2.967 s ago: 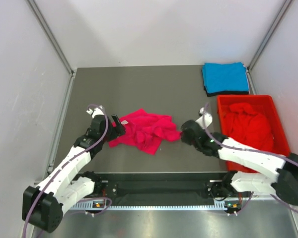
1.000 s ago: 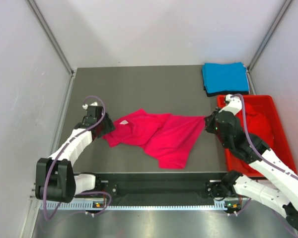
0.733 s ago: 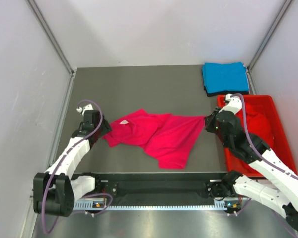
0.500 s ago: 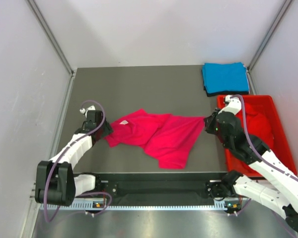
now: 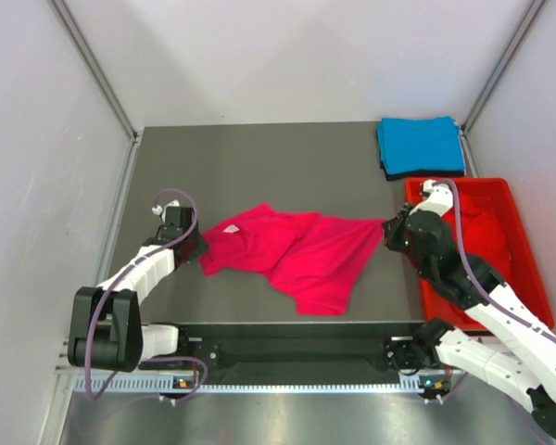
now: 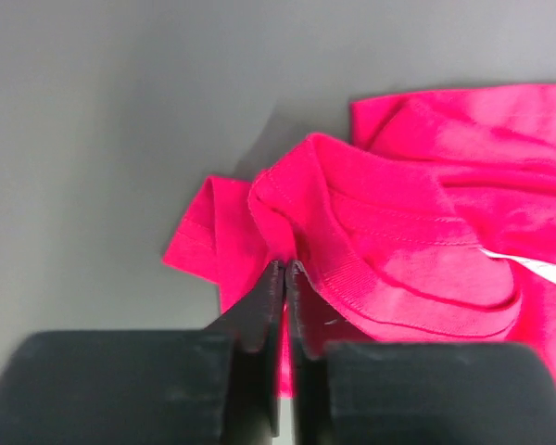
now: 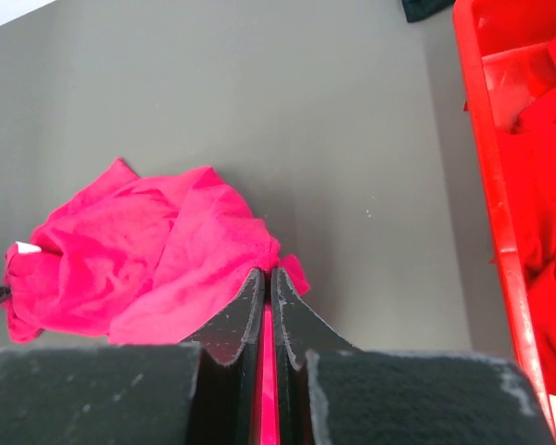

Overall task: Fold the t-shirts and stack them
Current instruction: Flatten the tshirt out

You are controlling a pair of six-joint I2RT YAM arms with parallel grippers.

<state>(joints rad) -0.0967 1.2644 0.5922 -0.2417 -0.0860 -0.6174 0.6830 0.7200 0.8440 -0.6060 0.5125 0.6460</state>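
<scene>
From above, the left hand (image 5: 193,248) has just gone from spread beside the pink tee (image 5: 296,255) to shut at its left edge. The right hand (image 5: 386,232) has moved up and stays clamped on the tee's right corner. So both ends look held now, and I'd say the next thing is to lift and stretch the tee flat before any fold. It lies mid-bench, partly opened out, with one flap hanging toward the near edge. A folded blue tee (image 5: 420,146) sits at the far right corner of the bench (image 5: 259,158), and red tees (image 5: 473,232) wait in the crate (image 5: 459,185).

The left wrist view shows what the top one cannot: the fingers are pressed together on a ridge of fabric next to the ribbed collar, with the short sleeve poking out just left of them. A white label (image 6: 537,269) shows inside the neck.

The right wrist view confirms that hand's grip, a thin strip of pink pinched between closed fingers. The rest of the tee is bunched beyond it, and the crate wall stands just to its right.
</scene>
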